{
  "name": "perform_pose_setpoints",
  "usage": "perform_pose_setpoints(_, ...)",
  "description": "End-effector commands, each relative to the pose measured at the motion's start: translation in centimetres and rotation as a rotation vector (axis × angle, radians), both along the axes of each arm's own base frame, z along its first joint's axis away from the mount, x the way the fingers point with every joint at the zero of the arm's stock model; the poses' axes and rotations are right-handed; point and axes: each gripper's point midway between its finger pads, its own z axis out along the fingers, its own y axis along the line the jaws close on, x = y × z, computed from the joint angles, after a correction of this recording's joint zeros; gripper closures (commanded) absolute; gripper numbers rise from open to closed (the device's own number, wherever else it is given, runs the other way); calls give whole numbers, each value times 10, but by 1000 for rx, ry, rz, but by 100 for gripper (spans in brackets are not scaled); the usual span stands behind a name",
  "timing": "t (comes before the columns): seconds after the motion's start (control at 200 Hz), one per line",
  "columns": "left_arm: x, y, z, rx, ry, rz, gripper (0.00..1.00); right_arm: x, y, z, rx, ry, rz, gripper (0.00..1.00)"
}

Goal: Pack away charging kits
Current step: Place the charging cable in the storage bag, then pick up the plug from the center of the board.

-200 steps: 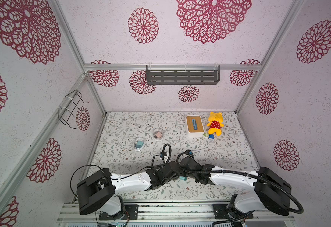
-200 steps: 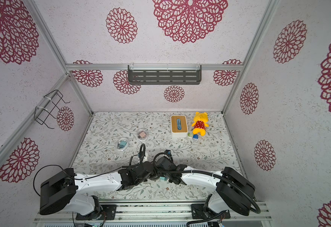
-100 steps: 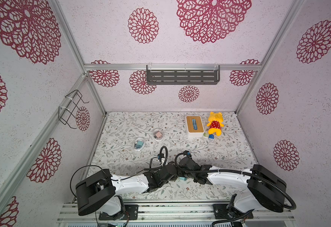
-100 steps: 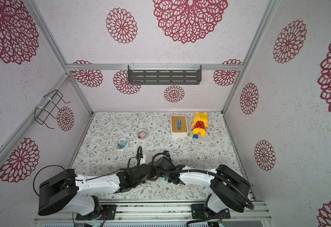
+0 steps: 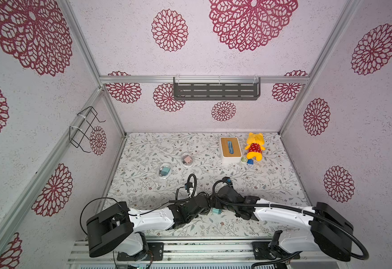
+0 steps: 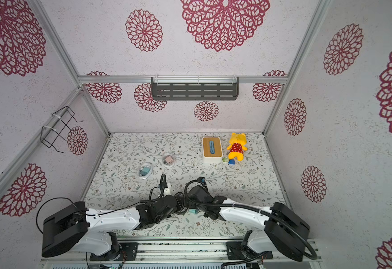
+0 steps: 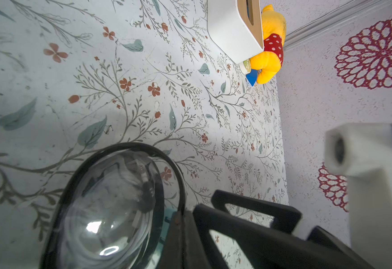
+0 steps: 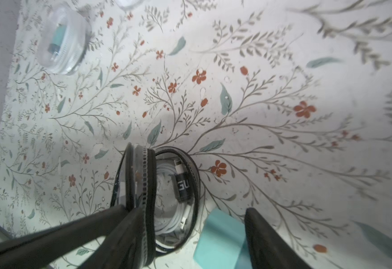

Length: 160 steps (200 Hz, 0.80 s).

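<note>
Clamping the clear case, left pincer hides its cable from top views; right pincer gapes.

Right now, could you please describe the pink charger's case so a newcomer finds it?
Start at the white box with the wooden top near the back wall. Left of it lies a clear oval case. Unlike the neighbouring case with a teal charger, it holds a pink cube.

Loose charger lies just beside the open case; far behind, box sits left of plush.
</note>
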Motion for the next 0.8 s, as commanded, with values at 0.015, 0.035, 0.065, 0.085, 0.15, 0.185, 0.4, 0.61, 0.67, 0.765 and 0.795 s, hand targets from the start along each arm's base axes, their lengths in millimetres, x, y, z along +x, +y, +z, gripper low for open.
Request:
perform_pose_setpoints(0.015,0,7,4,3,1,19,100,2,-14,14,7,-97,11,16)
perform_pose_setpoints(0.035,0,8,4,5,1,20,100,2,-14,14,9,-102,20,14)
perform_pose_setpoints(0.065,0,8,5,8,1,22,100,1,-13,13,10,-111,34,13)
perform_pose_setpoints(0.085,0,9,5,11,1,23,100,1,-13,13,9,-114,42,13)
perform_pose_setpoints(0.15,-1,12,5,22,7,31,100,1,-11,8,-4,-110,63,12)
perform_pose_setpoints(0.185,-2,14,5,27,12,35,100,1,-9,5,-9,-104,71,12)
perform_pose_setpoints(0.4,-8,30,2,63,35,63,100,-2,7,-13,-18,-47,134,12)
perform_pose_setpoints(0.61,-10,38,6,82,30,79,100,-21,8,-34,-2,28,191,13)
perform_pose_setpoints(0.67,-10,39,6,85,29,79,100,-26,9,-37,4,38,209,15)
perform_pose_setpoints(0.765,-10,41,5,87,29,83,100,-30,7,-41,-8,48,213,17)
perform_pose_setpoints(0.795,-10,41,5,87,31,84,100,-31,5,-43,-13,54,211,17)
